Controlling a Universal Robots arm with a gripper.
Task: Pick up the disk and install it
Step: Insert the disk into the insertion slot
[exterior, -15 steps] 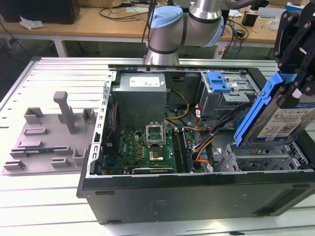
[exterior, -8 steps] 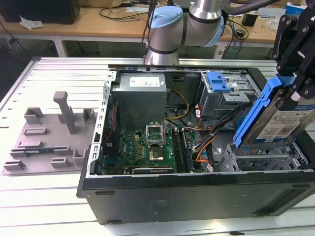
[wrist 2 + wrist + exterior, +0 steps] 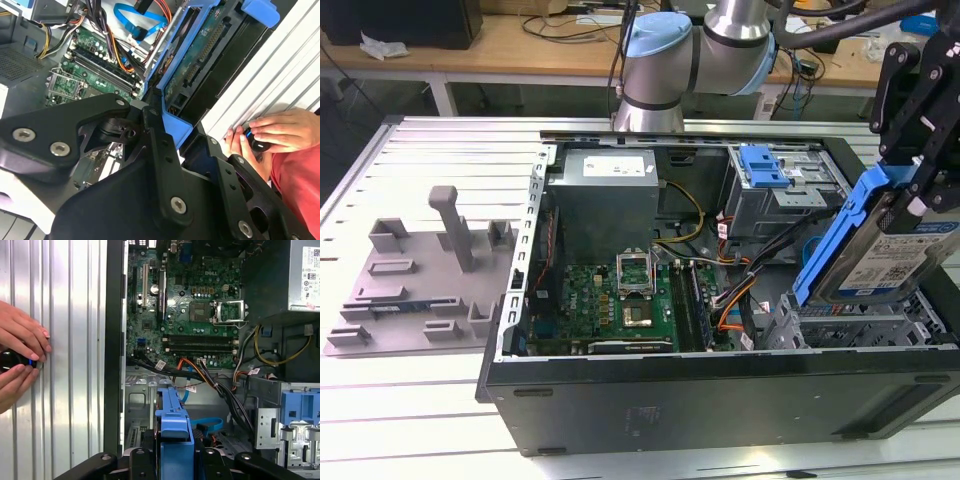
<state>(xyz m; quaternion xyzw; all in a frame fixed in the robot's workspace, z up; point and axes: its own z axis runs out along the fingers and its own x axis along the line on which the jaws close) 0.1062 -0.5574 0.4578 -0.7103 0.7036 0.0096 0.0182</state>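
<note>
ribbed aluminium forms the table [image 3: 430, 150]; a wooden bench [image 3: 520, 40] runs along the upper edge of the exterior view. a grey moulded fixture plate [image 3: 420, 290] lies on the table at the exterior view's left. an open black computer case [image 3: 720, 400] occupies the centre and right. it exposes a green motherboard [image 3: 620, 300], a grey metal power supply box [image 3: 610, 195] and a perforated metal drive cage [image 3: 850, 325].

the arm [image 3: 690, 50] enters from the upper centre. the gripper [image 3: 912, 195], black and angular, hangs at the exterior view's right edge, half open around the disk [image 3: 890, 265]. the disk, flat silver metal in a blue plastic carrier, is tilted, its lower end at the top of the drive cage; contact cannot be confirmed.

in the first wrist view, a person's hands [image 3: 20, 332] rest on the table beside the computer case, around a small black object [image 3: 10, 360].
</note>
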